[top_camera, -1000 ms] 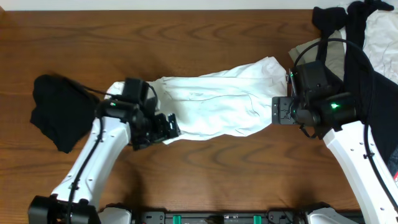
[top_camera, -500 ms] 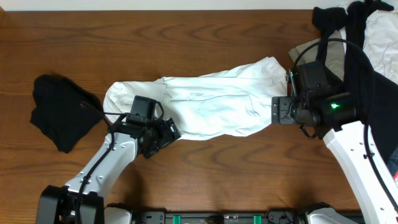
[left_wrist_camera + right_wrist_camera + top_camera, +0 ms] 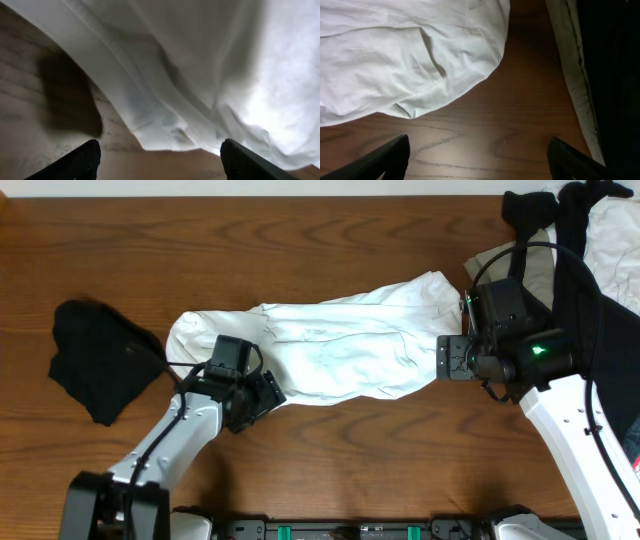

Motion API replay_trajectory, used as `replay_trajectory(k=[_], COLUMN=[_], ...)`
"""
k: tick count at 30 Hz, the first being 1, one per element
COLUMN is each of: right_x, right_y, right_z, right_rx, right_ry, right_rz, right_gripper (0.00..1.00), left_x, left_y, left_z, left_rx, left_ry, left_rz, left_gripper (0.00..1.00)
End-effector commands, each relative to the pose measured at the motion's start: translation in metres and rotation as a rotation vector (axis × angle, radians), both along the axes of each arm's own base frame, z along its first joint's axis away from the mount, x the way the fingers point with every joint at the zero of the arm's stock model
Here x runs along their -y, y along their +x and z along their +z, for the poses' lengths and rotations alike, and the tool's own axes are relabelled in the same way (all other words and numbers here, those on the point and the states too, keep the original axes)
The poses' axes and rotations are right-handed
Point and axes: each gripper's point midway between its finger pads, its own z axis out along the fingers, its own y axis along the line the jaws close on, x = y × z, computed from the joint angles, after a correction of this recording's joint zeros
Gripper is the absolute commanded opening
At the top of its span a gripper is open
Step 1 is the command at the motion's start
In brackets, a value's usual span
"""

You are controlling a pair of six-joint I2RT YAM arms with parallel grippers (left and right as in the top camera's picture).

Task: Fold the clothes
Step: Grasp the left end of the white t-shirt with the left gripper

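We have the shirt [image 3: 340,350] lying bunched in the middle of the table [image 3: 330,240]. It forms a long roll whose axis runs left to right, with the right end tipped a little toward the far side. We cannot tell which end is the collar.

The left gripper [image 3: 265,392] sits at the shirt's near left edge, jaws spread wide with nothing between them. In its wrist view the cloth's edge lies just ahead of the fingers. The right gripper [image 3: 447,358] hangs at the right end, equally wide and empty, with the cloth just beside it.

We judge the step in hand to be taking hold of the shirt to spread it flat. To do it well, we should pinch the edge itself rather than the whole roll. Each gripper should be near an end, and we should pull apart along the long axis. The black piece [image 3: 95,360] on the left and the pile [image 3: 600,240] on the right lie apart from the shirt, so we should keep the cloth from dragging into them.
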Motion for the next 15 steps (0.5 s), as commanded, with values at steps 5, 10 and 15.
replay_trajectory(k=[5,10,15], right_x=[0.001,0.002,0.002], right_y=[0.002,0.0,0.0], right_z=[0.006,0.005,0.005], right_rx=[0.021,0.014,0.014], right_ry=[0.011,0.009,0.009], right_rz=[-0.017,-0.018,-0.017], right_gripper=[0.86,0.86,0.86], left_x=[0.015,0.023,0.029], left_y=[-0.004,-0.006,-0.017], left_z=[-0.025,-0.027,-0.017], left_rx=[-0.05,-0.056,-0.083], left_ry=[-0.002,-0.017,-0.06], left_rz=[-0.042,-0.069,-0.089], left_gripper=[0.78,0.19,0.06])
